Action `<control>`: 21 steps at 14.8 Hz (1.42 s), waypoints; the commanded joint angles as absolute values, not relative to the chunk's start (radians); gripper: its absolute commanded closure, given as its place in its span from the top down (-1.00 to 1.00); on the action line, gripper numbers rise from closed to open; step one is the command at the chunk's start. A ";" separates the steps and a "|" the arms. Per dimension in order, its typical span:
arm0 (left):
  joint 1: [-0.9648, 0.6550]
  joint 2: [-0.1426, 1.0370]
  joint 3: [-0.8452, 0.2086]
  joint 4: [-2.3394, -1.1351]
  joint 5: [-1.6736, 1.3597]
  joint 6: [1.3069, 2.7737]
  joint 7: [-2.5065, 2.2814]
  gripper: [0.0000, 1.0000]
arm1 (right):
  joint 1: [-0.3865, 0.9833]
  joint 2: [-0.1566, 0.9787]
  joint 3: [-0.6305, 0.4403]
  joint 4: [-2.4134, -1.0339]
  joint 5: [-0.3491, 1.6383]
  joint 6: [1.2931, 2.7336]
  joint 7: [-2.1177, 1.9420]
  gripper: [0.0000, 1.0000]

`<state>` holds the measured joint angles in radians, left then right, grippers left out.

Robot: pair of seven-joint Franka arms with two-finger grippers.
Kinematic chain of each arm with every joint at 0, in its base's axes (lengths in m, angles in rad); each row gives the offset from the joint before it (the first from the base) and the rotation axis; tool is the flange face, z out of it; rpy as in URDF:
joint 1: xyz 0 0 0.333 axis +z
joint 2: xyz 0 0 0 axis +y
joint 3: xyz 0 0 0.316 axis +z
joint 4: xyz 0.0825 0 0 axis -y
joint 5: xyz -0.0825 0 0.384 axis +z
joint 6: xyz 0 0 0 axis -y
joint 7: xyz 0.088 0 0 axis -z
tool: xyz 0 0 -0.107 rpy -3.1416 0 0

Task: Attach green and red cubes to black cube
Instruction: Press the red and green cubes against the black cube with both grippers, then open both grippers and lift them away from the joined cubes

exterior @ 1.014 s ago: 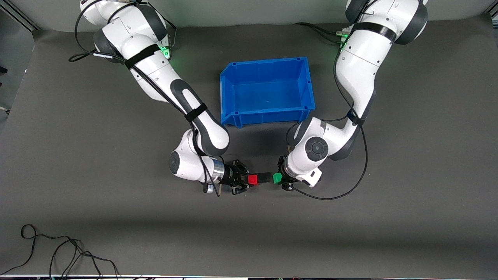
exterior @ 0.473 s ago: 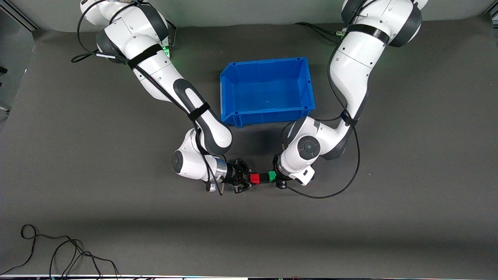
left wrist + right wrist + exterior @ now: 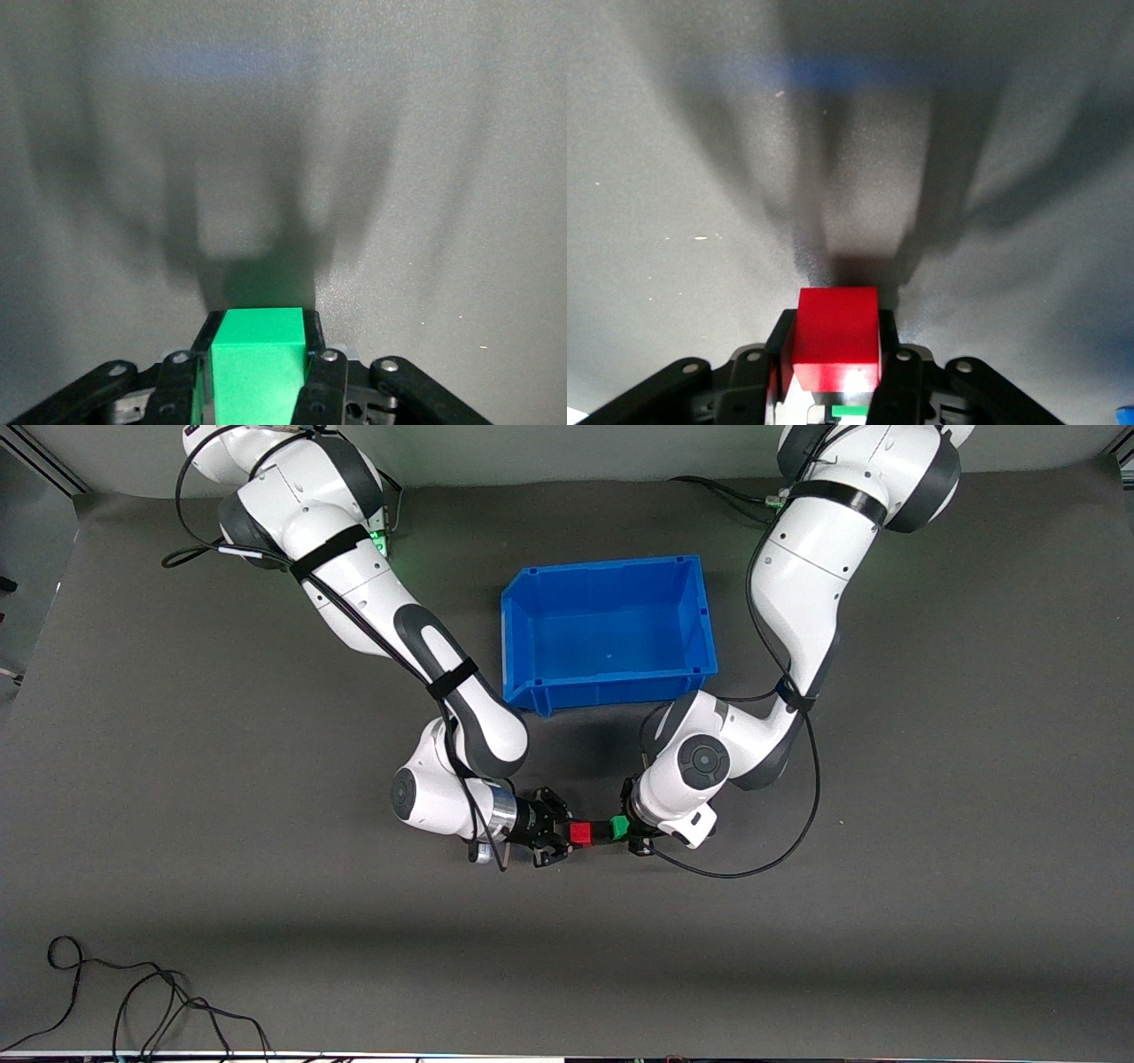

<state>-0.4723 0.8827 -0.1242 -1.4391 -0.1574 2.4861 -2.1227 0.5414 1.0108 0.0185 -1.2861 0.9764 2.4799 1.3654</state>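
On the grey mat, at the six o'clock side of the open blue plastic bin and nearer the front camera than it, three small cubes sit in a tight row between the two arms' hands. The small matte black cube is in the middle, mostly hidden. The bright red plastic cube presses against it on the side toward the right arm's end of the table, and the bright green plastic cube on the side toward the left arm's end.

The right gripper is closed onto the red cube, its two black fingers flat against opposite faces in the right wrist view. The left gripper is likewise clamped on the green cube, a finger on each side in the left wrist view. Whether the cubes rest on the mat or hang just above it cannot be told.

A loose black cable lies at the mat's edge closest to the front camera, toward the right arm's end.
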 commanded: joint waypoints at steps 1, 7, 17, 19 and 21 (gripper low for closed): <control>-0.491 0.904 -0.115 -1.402 -0.134 2.485 -2.138 -0.19 | 0.558 1.029 0.012 -1.246 1.005 2.491 1.390 -0.39; -0.489 0.903 -0.115 -1.391 -0.129 2.485 -2.144 1.00 | 0.558 1.023 0.012 -1.244 1.005 2.491 1.394 -0.16; -0.476 0.853 -0.082 -1.391 -0.107 2.424 -2.141 1.00 | 0.558 1.023 0.012 -1.223 1.003 2.491 1.448 0.76; -0.468 0.813 -0.071 -1.391 -0.094 2.370 -2.140 1.00 | 0.558 1.014 0.011 -1.218 0.991 2.490 1.442 0.99; -0.434 0.752 -0.063 -1.391 -0.087 2.289 -2.123 1.00 | 0.554 0.976 0.000 -1.221 0.951 2.482 1.440 1.00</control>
